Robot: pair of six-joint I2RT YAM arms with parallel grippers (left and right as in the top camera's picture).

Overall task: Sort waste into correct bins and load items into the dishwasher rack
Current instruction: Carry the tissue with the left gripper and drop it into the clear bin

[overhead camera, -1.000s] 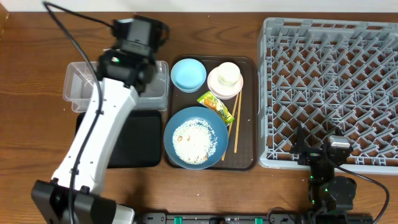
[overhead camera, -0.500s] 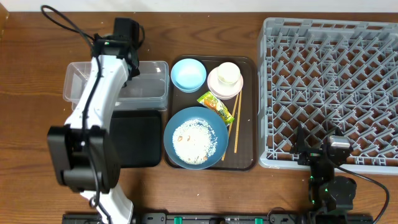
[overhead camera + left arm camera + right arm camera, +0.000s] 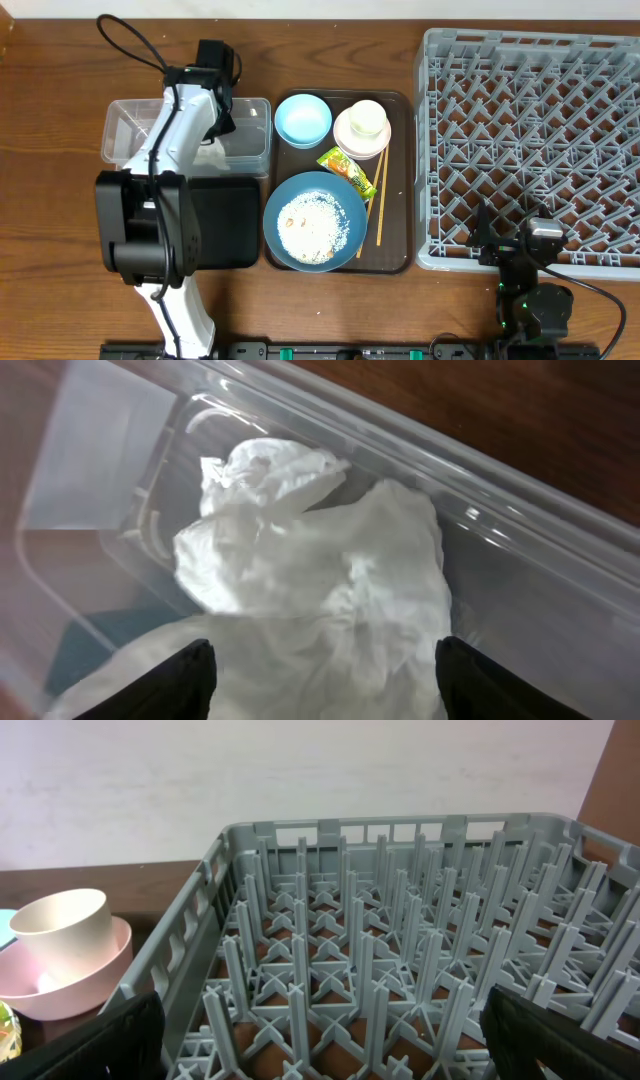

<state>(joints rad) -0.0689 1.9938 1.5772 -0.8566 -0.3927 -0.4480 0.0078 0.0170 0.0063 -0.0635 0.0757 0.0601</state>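
My left gripper (image 3: 325,680) hangs open over the clear tub (image 3: 500,530), its dark fingers wide apart. The crumpled white napkin (image 3: 310,570) lies loose in the tub between and below them. From overhead, the left gripper (image 3: 215,115) is above the tub's (image 3: 125,140) right half. The dark blue bowl (image 3: 275,205) holds rice (image 3: 312,225). Beside it lie the green-yellow wrapper (image 3: 345,170) and the chopsticks (image 3: 380,200). My right gripper (image 3: 322,1040) stands open and empty at the near edge of the grey rack (image 3: 400,960), low at the right (image 3: 497,250) when seen from overhead.
A brown serving tray (image 3: 395,250) carries the light blue bowl (image 3: 302,120), and the pink bowl (image 3: 350,140) with a cream cup (image 3: 367,118) in it. The black tray (image 3: 225,230) lies just in front of the clear tub. The rack (image 3: 530,130) fills the right side.
The left arm has folded back so that its forearm and wrist reach over the tub. Its jaws have opened and the napkin now lies free in the tub. The right arm is unchanged.
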